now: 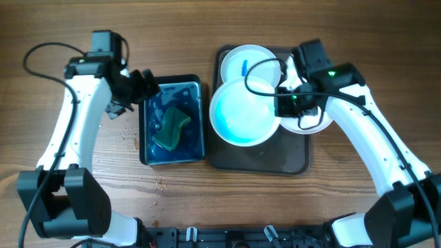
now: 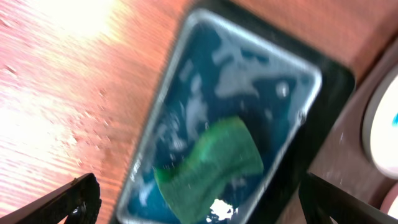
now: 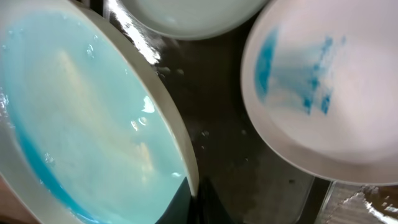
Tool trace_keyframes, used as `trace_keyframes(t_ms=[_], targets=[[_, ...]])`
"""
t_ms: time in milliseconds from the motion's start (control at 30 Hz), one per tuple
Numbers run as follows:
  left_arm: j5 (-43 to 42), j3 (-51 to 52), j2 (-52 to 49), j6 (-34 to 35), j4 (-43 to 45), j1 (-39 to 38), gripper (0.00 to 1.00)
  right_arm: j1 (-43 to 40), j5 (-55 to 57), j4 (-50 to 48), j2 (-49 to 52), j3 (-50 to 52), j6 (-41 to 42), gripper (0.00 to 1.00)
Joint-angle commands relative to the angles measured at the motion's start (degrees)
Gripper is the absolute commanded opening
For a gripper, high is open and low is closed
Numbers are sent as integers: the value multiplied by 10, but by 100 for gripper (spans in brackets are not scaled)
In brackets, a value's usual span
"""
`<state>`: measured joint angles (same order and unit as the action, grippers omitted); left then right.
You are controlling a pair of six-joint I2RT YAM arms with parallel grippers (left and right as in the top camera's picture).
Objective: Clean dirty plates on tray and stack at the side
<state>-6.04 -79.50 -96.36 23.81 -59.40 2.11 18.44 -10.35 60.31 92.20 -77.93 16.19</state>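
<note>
Two white plates are on the dark brown tray [image 1: 258, 157], and one is held above it. The largest-looking plate [image 1: 241, 114] carries a pale blue film and is tilted. My right gripper [image 1: 281, 103] is shut on its right rim. The wrist view shows the fingers [image 3: 196, 200] pinching that rim, with the filmed plate [image 3: 81, 124] to the left. A plate with a blue streak [image 1: 248, 63] lies at the tray's far end and also shows in the right wrist view [image 3: 323, 81]. A third plate [image 1: 308, 122] lies partly under my right arm. My left gripper [image 1: 147, 85] is open and empty above the small black tray.
A small black tray of blue liquid [image 1: 172, 122] stands left of the brown tray and holds a green sponge [image 1: 171, 129]. The left wrist view shows the sponge [image 2: 208, 165] between my open fingers [image 2: 199, 205]. Bare wooden table surrounds both trays.
</note>
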Motion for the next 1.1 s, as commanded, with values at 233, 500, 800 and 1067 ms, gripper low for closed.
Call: trace_keyframes(t_ms=[233, 500, 800, 1067], targets=[[7, -5, 5, 17, 24, 76, 100, 207, 285, -162, 12, -62, 7, 4], [7, -5, 5, 17, 24, 76, 100, 308, 472, -251, 44, -62, 3, 4], [7, -5, 5, 17, 24, 76, 100, 361, 576, -258, 44, -62, -49, 4], [7, -5, 5, 17, 24, 76, 100, 414, 685, -264, 44, -62, -129, 4]])
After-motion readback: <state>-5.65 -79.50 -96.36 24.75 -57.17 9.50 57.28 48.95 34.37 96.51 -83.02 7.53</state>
